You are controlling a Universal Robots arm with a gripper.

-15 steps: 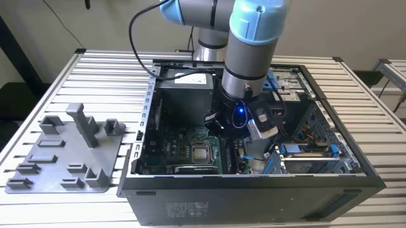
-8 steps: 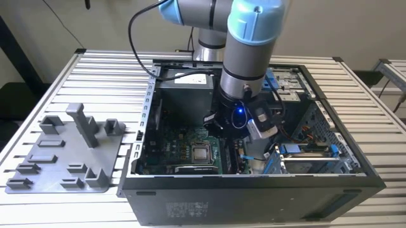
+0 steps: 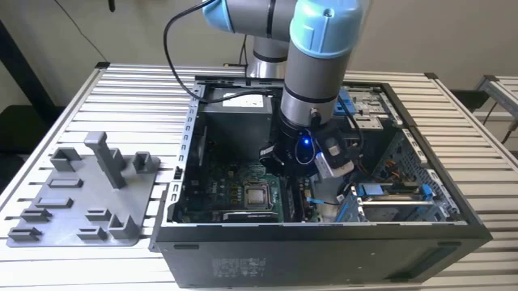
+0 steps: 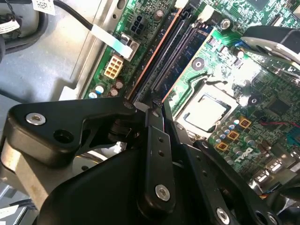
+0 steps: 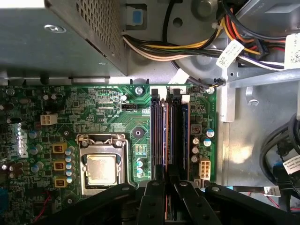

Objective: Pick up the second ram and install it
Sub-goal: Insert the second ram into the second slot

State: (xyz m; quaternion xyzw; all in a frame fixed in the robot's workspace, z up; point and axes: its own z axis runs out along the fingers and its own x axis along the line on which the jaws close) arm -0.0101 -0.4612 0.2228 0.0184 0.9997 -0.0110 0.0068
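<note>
The second ram [image 5: 162, 131], a long, thin, dark blue-green memory stick, shows edge-on in the first wrist view. It stands among the black slots of the green motherboard [image 5: 103, 108], and its near end runs under the black hand [image 5: 168, 180]. Whether it is fully seated I cannot tell, but the hand is closed on it. I judge the stick to be light and stiff but fragile, so it is best held by its two flat faces near the top edge, away from the contacts. In the exterior view the square silver processor [image 3: 257, 195] lies at about 7 o'clock from the arm's wrist. The blue drive cage [image 3: 389, 194] is at about 4 o'clock. The walls of the open black computer case [image 3: 324, 225] enclose the work closely. Bundled coloured cables [image 5: 154, 51] lie near the far slot ends, so free room is mostly straight upward. The case rests on a ribbed metal counter [image 3: 121, 91].
</note>
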